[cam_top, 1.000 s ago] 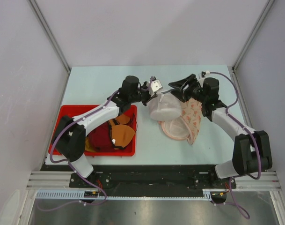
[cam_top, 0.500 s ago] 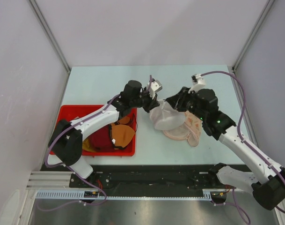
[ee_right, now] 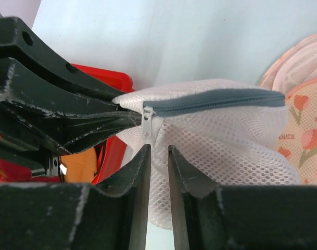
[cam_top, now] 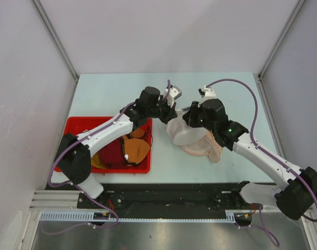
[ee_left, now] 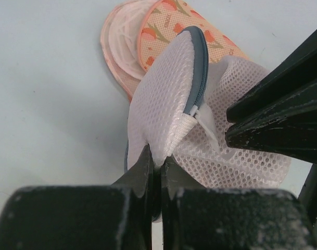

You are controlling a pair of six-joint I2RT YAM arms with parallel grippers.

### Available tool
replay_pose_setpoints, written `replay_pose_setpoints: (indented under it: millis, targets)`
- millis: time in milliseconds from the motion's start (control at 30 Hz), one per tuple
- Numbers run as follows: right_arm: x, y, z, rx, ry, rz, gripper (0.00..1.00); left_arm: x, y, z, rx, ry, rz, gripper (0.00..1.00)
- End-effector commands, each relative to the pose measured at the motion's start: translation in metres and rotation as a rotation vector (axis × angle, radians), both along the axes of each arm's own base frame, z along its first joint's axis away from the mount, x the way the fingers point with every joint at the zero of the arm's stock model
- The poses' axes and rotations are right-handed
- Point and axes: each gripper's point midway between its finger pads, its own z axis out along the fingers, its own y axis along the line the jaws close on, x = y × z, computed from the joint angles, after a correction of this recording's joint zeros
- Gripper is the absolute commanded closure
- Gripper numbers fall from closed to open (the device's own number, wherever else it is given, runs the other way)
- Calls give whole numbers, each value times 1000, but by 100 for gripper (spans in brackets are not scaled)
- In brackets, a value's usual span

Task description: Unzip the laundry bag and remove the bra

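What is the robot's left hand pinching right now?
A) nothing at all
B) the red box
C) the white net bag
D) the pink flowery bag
C: in the left wrist view the left gripper is shut on a fold of the white mesh laundry bag, while the pink flowery bag lies beyond it and the red bin sits off to the side.
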Motion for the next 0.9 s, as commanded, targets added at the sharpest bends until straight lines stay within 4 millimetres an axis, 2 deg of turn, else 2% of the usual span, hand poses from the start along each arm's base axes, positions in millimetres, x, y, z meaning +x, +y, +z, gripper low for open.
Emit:
replay_pose_setpoints:
  millis: [0,133,533,867]
  targets:
    - [5,1,37,25,-97,-15,76,-2,-9,30,-56,-25,-11,99]
    - [3,4,46,35,-128,-9,75,-2,-10,30,-59,-20,-13,100]
    - [13,16,49,53,-143,-26,74,-4,-8,30,-47,-29,-8,100]
    - [26,17,28,10,-113,-67,74,-8,-9,32,-57,-34,-20,100]
